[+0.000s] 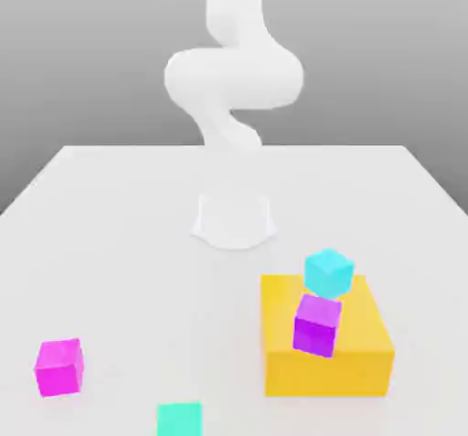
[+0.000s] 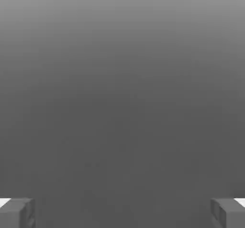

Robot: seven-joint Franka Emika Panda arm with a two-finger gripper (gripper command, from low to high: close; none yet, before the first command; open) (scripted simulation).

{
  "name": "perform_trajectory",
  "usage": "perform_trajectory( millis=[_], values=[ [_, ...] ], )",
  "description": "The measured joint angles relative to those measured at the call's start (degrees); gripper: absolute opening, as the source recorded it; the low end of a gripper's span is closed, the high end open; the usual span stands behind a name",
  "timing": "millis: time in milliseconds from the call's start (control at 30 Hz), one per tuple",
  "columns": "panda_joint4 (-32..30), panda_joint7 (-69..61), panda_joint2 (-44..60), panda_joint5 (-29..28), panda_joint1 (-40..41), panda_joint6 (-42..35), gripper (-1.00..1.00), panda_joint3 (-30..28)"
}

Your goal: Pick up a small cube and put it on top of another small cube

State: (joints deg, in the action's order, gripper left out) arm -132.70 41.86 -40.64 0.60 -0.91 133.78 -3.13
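The white arm rises from its round base at the far middle of the white table. In the hand view the gripper has its two grey fingertips set far apart at opposite edges of the picture, with nothing between them: the jaws stand wide and hold nothing.

The magenta-pink cube rests on the table near the front, at the exterior view's left, well apart from every other item. The sky-blue cube sits at the far edge of the top face of the large yellow block, at the exterior view's right. A violet-purple cube appears just in front of the sky-blue cube, over the yellow block, tilted slightly. A teal cube lies at the front edge, between the magenta-pink cube and the yellow block.
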Motion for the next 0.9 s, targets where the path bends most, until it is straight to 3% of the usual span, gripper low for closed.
perform_trajectory(
  millis=[533,900],
  values=[
    [-5.9,-29.5,33.5,9.5,-1.7,12.8,0.00,-17.7],
    [-9.3,-47.9,55.9,14.8,6.8,22.3,0.00,-19.5]
  ],
)
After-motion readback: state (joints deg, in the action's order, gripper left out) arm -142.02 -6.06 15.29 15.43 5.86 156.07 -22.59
